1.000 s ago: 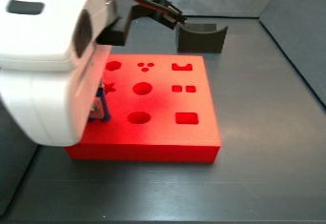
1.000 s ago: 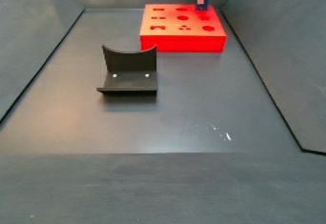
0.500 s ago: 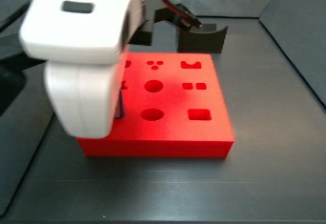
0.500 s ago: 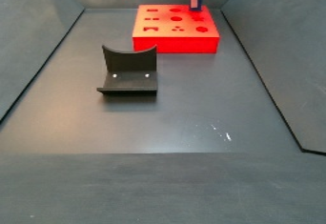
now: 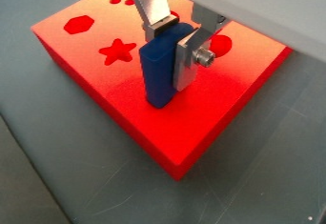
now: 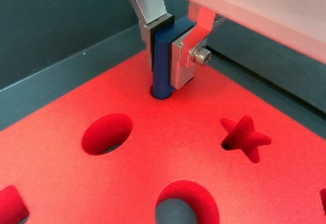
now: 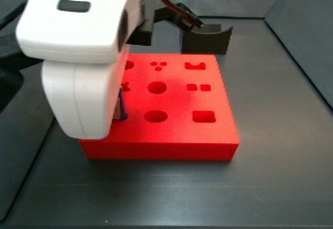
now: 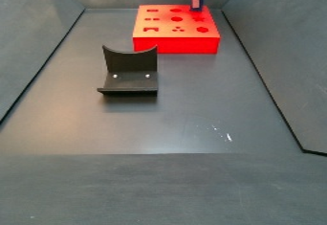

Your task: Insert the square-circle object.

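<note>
Looking at both wrist views, you see the gripper [image 5: 173,51] above the red block [image 5: 128,94], its fingers [image 5: 155,13] pinching the blue square-circle object [image 5: 158,71] from two sides. The piece stands upright and its lower end touches the top face of the block; in a wrist view [image 6: 165,61] it seems to sit in a small opening, but how deep you cannot tell. A star hole [image 6: 245,135] and a round hole [image 6: 107,133] lie near it. In a side view the big white arm body [image 7: 81,62] hides the piece and covers the left part of the block. The dark fixture [image 8: 128,72] stands on the worktop [image 8: 179,143], well apart from the block [image 8: 177,29].
</note>
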